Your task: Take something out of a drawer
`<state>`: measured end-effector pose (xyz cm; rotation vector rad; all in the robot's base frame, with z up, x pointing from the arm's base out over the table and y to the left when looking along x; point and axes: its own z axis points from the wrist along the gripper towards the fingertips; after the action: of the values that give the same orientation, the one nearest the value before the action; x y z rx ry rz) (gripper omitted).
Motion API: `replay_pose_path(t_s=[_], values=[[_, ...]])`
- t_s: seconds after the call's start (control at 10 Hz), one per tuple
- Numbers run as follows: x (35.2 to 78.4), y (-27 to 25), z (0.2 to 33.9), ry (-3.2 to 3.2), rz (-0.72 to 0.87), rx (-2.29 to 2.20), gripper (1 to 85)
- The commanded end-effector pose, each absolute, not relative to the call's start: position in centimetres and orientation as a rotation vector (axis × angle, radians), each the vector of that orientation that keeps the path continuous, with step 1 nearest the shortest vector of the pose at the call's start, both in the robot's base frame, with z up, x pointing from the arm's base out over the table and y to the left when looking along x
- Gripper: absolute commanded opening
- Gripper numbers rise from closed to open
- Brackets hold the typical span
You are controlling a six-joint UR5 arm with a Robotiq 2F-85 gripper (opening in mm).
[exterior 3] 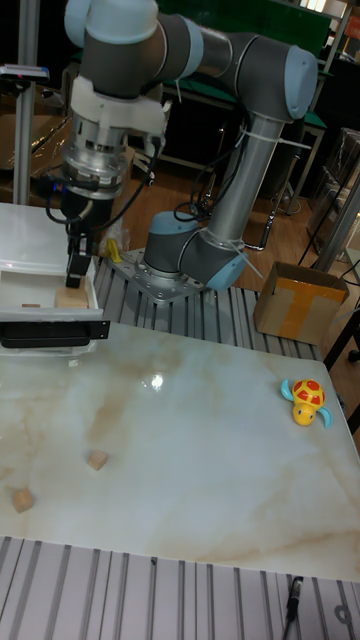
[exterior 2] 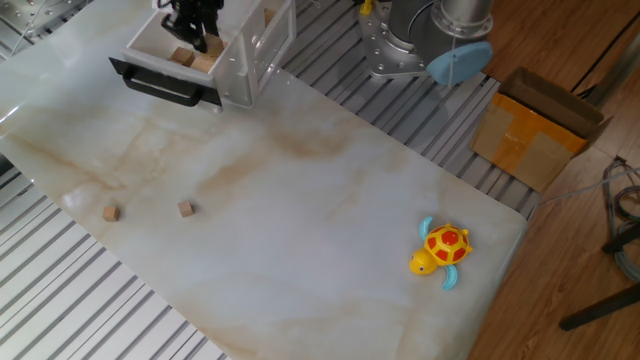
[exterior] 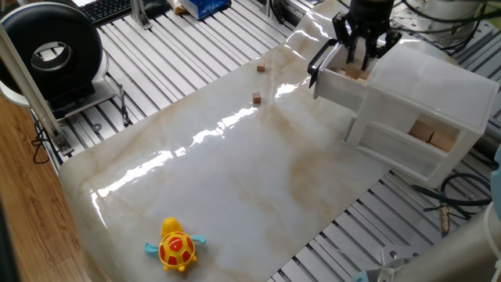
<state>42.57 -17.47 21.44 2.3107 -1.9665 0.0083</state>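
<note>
"Tan wooden block (exterior: 355, 74): where did it sit at this point?" the trainee asked.

"Inside the open top drawer (exterior: 337, 88), at the upper right of one fixed view. It lay against the drawer floor, directly under the gripper (exterior: 362, 56). In the tall fixed view the fingertips (exterior 3: 74, 272) hung just above it, at the left edge of the frame."

"Was the gripper clamped on it?"

"That could not be told. The fingers looked narrow and stood vertical over the block, but no view showed contact or a gap at the pads. The extraction step appeared to be in hand, with the block not yet clear of the drawer."

"What did a good execution require?"

"Three checks. One: centre the fingers over the block so both pads met opposite flat faces squarely, since a corner grip on a cube would likely twist out. Two: confirm the grip before lifting, then rise straight up, keeping away from the drawer's front wall and its dark handle (exterior 2: 160, 88). Three: move sideways only once the block was above the rim, then set it down on a bare part of the desk (exterior: 235, 172), well apart from the two small brown cubes (exterior: 256, 98)."

"Main risk?"

"Snagging the light plastic drawer and dragging the unit."
</note>
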Motion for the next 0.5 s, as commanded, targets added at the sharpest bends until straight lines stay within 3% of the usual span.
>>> replay_pose_path(t_s=[0.0,0.2,0.4], values=[[42.9,-15.6,23.8,-2.068,0.047,2.238,1.3],[44.5,-12.6,24.3,-2.246,0.069,2.144,1.3],[46.0,-12.8,24.3,-2.369,0.143,2.066,1.3]])
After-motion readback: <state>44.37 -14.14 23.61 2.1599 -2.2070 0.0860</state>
